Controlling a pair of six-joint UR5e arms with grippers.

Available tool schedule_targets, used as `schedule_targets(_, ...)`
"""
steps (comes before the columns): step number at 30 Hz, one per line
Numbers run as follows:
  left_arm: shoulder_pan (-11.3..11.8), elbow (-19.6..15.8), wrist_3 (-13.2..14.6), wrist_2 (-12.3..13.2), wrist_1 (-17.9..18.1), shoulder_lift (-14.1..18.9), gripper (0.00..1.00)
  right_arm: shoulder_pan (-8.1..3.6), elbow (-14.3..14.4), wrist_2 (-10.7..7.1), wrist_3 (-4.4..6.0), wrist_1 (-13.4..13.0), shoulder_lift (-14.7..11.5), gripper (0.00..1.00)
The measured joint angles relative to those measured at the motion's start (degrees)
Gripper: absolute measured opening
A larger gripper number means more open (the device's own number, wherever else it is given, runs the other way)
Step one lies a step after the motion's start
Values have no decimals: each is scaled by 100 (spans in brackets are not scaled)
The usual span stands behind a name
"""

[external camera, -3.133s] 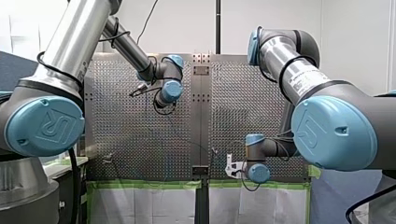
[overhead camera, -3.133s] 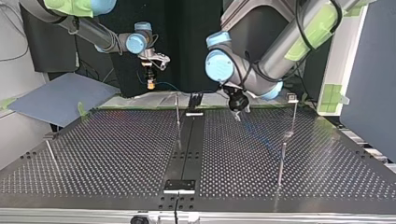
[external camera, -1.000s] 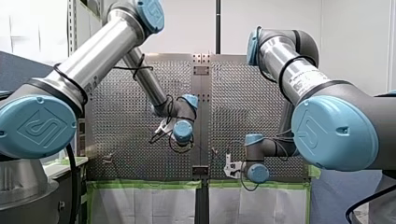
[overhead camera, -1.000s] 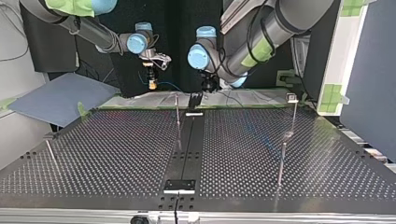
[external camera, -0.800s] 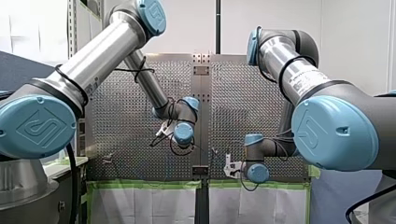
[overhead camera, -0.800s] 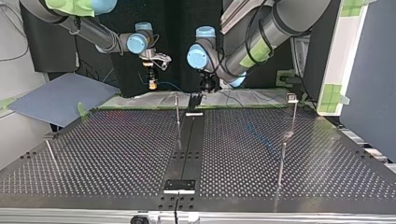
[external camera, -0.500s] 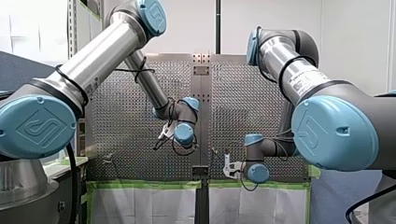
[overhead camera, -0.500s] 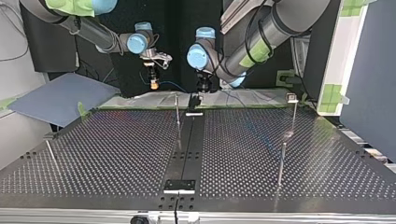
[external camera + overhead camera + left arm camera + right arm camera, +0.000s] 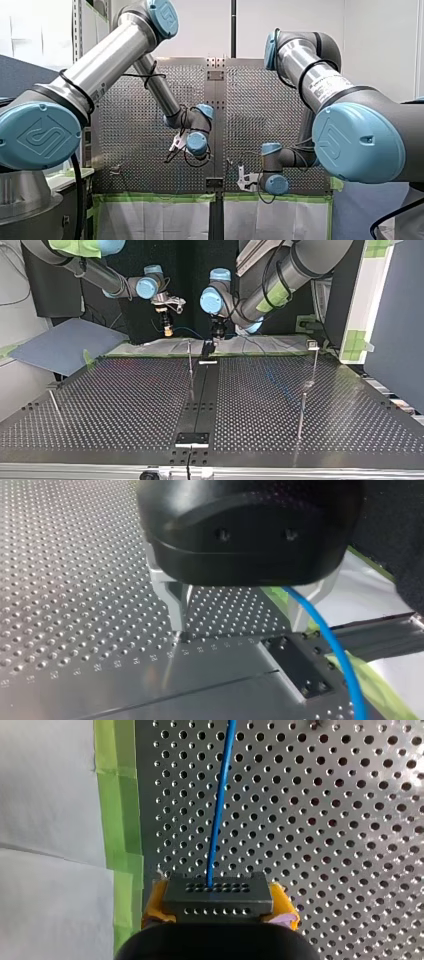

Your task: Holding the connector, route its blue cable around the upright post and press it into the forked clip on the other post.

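Both steps are waiting: my right gripper (image 9: 218,906) is clamping the connector (image 9: 217,892) by the table (image 9: 310,800) edge, and my left gripper (image 9: 241,615) is hanging wide around the cable (image 9: 332,650), which is not yet round the post (image 9: 190,359).

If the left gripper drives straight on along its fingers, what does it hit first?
Most likely the table, near the edge of its smooth centre strip: the left gripper points its open fingers down at it. The blue cable runs beside one finger; depth there is unclear.
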Motion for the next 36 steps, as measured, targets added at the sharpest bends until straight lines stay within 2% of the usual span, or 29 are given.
schedule_targets(8, -1, -2, -186, 109, -27, -1, 100, 0, -53, -334, -158, 26, 0, 0)
schedule_targets(11, -1, -1, -250, 131, -37, -1, 100, 6, -61, -412, -269, 60, 0, 0)
schedule_targets(14, -1, -2, -344, 146, -51, -1, 100, 13, -62, -440, -332, 82, 0, 0)
schedule_targets(25, -1, -4, -580, 153, -139, -2, 100, 18, -64, -443, -422, 92, 0, 0)
schedule_targets(29, -15, -4, -706, 214, -187, -2, 100, 21, -67, -440, -428, 94, -1, 0)
schedule_targets(36, -56, 2, -735, 293, -299, -81, 100, 63, -65, -440, -425, 95, -1, 0)
